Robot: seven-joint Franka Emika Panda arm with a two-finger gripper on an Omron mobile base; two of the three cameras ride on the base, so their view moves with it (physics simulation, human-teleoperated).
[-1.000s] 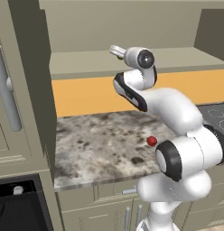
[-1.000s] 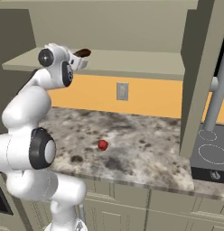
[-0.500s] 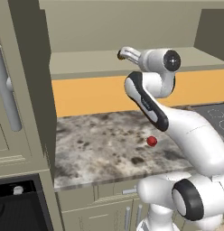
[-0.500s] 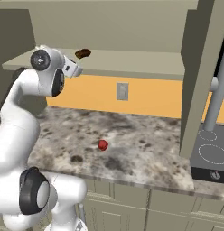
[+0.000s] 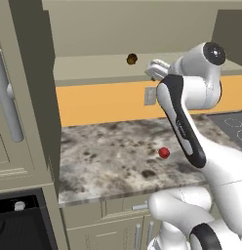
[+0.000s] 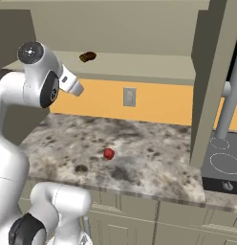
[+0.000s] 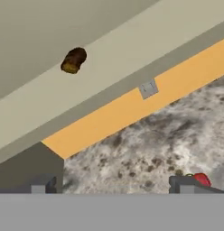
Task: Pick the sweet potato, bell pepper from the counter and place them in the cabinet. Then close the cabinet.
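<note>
The sweet potato [image 5: 131,59] lay on the shelf floor of the open cabinet [image 5: 103,68], towards the back and apart from the front lip; in the hand view it showed as a dark brown lump with an orange tinge [image 7: 73,60] resting alone on the pale board. That half of the picking looked done.

The gripper [image 5: 154,69] hung just outside the front edge of the cabinet shelf, above the back of the counter [image 5: 108,156], with its fingers [image 7: 179,182] spread wide and nothing between them. In the right base view it [image 6: 75,87] pointed down and away from the shelf, over the orange backsplash [image 6: 154,103].

The bell pepper [image 5: 164,153] sat on the counter near the middle, well clear of the front edge and of the wall outlet [image 6: 129,96] behind it; in the right base view it [image 6: 108,153] lay alone on the mottled stone. In the hand view it [image 7: 200,179] peeked out just beside one fingertip.

By the look of it, roughly a third of the job stood complete: the pepper had yet to be lifted into the cabinet, and the cabinet door [image 5: 10,97] at the left remained swung open, to be shut last.
</note>
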